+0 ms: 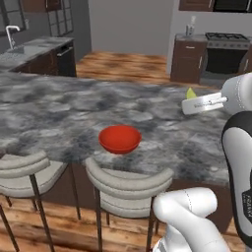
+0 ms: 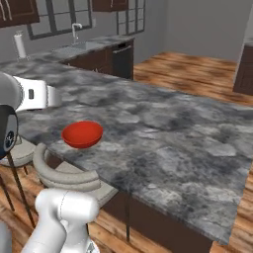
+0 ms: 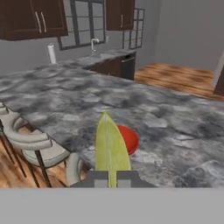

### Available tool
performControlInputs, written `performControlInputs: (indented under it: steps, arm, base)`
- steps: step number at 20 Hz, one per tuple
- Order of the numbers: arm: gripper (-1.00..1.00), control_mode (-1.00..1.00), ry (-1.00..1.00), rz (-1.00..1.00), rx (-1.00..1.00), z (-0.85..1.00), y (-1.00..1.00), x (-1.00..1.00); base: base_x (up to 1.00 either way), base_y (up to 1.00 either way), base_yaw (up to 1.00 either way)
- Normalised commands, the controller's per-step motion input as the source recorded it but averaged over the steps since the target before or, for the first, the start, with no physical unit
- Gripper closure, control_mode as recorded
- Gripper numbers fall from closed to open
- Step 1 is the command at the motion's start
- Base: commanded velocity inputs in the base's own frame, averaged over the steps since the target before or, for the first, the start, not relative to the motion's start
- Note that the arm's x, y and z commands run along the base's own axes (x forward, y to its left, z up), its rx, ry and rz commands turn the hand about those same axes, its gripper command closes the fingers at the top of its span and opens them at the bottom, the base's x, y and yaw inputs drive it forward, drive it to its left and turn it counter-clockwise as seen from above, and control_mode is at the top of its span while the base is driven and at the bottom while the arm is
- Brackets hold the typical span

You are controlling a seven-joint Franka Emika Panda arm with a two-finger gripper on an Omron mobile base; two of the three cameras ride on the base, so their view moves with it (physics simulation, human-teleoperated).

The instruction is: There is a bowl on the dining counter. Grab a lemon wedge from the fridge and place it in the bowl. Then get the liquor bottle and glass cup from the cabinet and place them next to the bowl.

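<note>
A red bowl sits on the grey marble dining counter near its front edge. My gripper hovers above the counter, to the right of the bowl and farther back, shut on a yellow-green lemon wedge. In the hand view the lemon wedge stands up between my gripper jaws, partly covering the bowl beyond it. In the right base view the white hand shows left of the bowl. The liquor bottle and glass cup are out of view.
Two grey stools stand tucked under the counter's front edge, below the bowl. A sink and dark cabinets line the far left; a stove stands at the far right. Wood floor lies beyond the counter.
</note>
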Motion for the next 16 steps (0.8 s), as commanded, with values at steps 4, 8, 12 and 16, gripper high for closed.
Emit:
performControlInputs:
  steps: [4,8,12,16]
  arm:
    - [1.0,1.0,0.0,0.0,0.0,0.0,0.0,0.0]
    - [1.0,1.0,0.0,0.0,0.0,0.0,0.0,0.0]
    - [1.0,1.0,0.0,0.0,0.0,0.0,0.0,0.0]
    - [1.0,-1.0,0.33,-0.27,-0.13,-0.1,0.79,0.55]
  base:
    - [0.28,0.83,-0.44]
    - [0.38,0.83,-0.43]
    - [0.51,0.68,-0.38]
    - [0.0,0.0,0.0]
